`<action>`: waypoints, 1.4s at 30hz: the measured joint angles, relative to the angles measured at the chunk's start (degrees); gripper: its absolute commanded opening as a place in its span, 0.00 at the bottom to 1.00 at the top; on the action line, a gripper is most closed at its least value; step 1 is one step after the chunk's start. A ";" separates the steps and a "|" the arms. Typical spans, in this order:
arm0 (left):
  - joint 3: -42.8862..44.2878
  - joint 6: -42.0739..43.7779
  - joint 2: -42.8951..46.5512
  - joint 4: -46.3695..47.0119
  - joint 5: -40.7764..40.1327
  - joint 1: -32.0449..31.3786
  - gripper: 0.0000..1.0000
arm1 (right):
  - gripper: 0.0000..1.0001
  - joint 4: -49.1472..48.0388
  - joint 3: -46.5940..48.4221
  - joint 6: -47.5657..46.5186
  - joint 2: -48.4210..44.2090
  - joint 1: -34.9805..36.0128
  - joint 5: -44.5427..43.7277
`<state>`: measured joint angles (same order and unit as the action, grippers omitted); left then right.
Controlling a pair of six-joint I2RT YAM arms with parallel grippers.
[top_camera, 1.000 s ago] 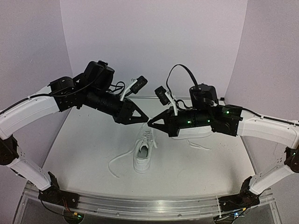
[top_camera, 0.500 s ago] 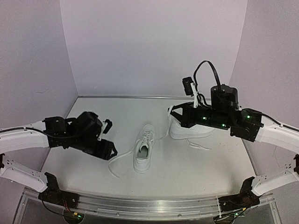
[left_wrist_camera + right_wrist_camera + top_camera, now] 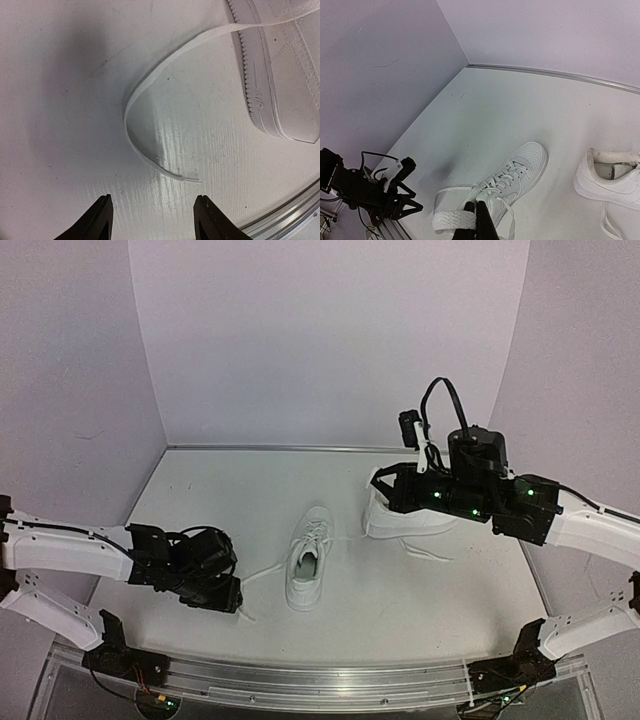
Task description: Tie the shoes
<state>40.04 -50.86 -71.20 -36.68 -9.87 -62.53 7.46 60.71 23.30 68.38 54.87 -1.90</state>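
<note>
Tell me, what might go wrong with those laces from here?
The right gripper is shut on one lace of the middle shoe; a strong pull might drag or tip the shoe. The left gripper hangs open above the other lace, which lies flat on the table; it might miss the lace or scrape the surface.

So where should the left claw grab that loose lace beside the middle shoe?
Probably near its free end, from straight above: the lace lies flat on the table, and that end curls just ahead of the open left gripper, clear of the shoe.
</note>
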 measured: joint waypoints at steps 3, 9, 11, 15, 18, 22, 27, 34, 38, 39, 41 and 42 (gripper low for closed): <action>-0.82 -1.15 -2.76 3.54 0.38 -0.14 0.54 | 0.00 0.00 -0.12 0.34 0.00 0.00 -0.04; -1.47 -2.83 -6.74 8.65 0.42 -0.17 0.52 | 0.00 0.11 -0.48 0.83 0.21 0.00 0.11; -1.47 -3.18 -8.73 9.81 0.23 -0.17 0.50 | 0.00 0.11 -0.48 0.85 0.32 0.00 0.29; -1.47 -4.12 -12.23 10.34 -0.16 -0.17 0.44 | 0.00 0.14 -0.48 0.94 0.42 0.00 0.44; -1.47 -5.11 -13.32 10.30 -0.71 -0.17 0.33 | 0.00 0.15 -0.48 0.96 0.42 0.00 0.50; -1.47 -5.65 -13.41 10.33 -1.28 -0.17 0.09 | 0.00 0.21 -0.44 0.70 0.42 0.00 1.23; -2.09 -5.47 -13.36 11.47 -1.43 -0.17 0.00 | 0.00 0.79 2.91 -0.87 2.76 -0.07 4.49; -7.29 -1.57 2.92 13.10 -0.50 -1.27 0.00 | 0.00 -0.92 14.00 -2.84 13.67 -0.11 12.47; -7.83 1.26 13.10 14.70 1.66 -1.99 0.00 | 0.00 -1.80 22.87 -3.13 23.04 -0.09 16.35; -7.86 1.86 14.77 14.95 2.37 -2.15 0.00 | 0.00 -2.15 25.50 -3.09 25.84 -0.09 17.30; -7.90 3.11 17.26 15.32 3.81 -2.79 0.00 | 0.00 -2.68 30.32 -2.78 31.09 -0.09 19.20; -7.91 3.73 18.13 15.49 4.50 -3.40 0.00 | 0.00 -3.14 32.24 -2.59 33.25 -0.09 20.02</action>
<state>32.13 -47.13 -53.07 -21.19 -5.37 -65.93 4.32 92.95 20.71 101.63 54.78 18.12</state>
